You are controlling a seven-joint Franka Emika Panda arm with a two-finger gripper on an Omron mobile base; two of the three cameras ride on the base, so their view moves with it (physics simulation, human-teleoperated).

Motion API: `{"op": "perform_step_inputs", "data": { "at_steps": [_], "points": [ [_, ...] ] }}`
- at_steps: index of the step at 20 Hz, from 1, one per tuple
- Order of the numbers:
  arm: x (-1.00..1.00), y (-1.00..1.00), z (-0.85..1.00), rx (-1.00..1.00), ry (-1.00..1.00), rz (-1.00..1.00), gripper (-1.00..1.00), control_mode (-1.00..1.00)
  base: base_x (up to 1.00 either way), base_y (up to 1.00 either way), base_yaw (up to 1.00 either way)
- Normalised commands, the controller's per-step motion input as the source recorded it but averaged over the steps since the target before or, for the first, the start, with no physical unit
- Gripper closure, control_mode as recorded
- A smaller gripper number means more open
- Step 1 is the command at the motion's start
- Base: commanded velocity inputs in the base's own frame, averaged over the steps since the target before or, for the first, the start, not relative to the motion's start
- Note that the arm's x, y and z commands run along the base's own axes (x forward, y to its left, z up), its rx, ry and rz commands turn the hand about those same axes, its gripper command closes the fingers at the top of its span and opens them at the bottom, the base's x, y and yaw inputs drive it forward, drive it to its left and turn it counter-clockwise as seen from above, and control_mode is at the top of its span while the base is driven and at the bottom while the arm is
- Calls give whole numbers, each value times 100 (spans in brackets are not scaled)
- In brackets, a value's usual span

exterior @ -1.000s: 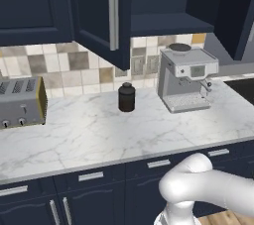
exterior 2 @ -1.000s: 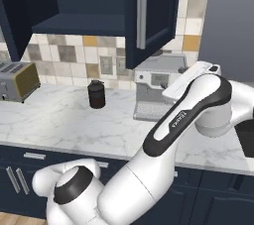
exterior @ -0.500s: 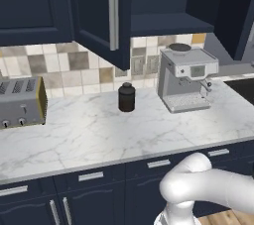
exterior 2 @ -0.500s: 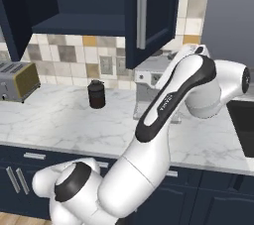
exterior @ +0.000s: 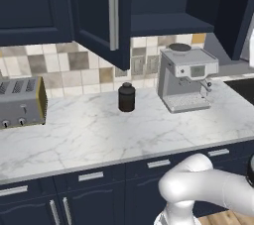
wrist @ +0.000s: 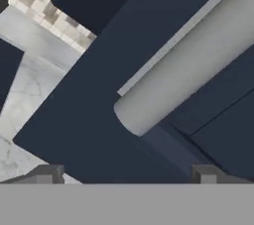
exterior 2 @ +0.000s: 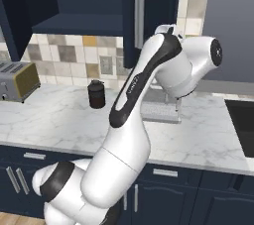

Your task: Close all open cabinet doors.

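Marble counter (exterior: 94,135) under open cabinet doors (exterior: 101,16)

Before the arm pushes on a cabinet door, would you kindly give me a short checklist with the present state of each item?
1. Gripper open, nothing held: ok.
2. Hand close up to a cabinet door's silver handle: ok.
3. Contact between fingertips and door: cannot tell.
4. Left cabinet door shut: not ok, it swings out over the counter.
5. Right cabinet door shut: not ok, it stands open too.
6. Black canister and coffee machine below the doors' sweep: ok.
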Motion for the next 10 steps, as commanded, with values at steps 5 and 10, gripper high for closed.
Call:
{"op": "perform_step_inputs", "data": {
  "at_steps": [5, 10],
  "points": [
    [0, 72, 15, -20, -7, 10, -100, -100, 0, 0, 0],
    [16, 73, 2, -18, -4, 9, -100, -100, 0, 0, 0]
  ]
}}
